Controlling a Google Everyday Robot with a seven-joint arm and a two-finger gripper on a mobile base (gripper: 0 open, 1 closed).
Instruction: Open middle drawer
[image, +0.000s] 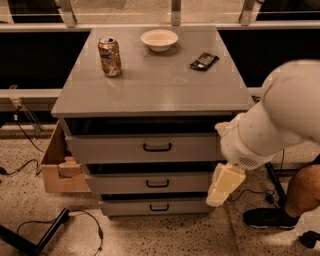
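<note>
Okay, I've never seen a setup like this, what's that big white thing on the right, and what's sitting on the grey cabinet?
There is one picture, looking down at a grey cabinet from the front; where the camera sits isn't known. The white thing is a robot arm. Its gripper, the cream part at its end, hangs by the right end of the middle drawer and seems to hold nothing. On top stand a can, a white bowl and a dark packet.
</note>
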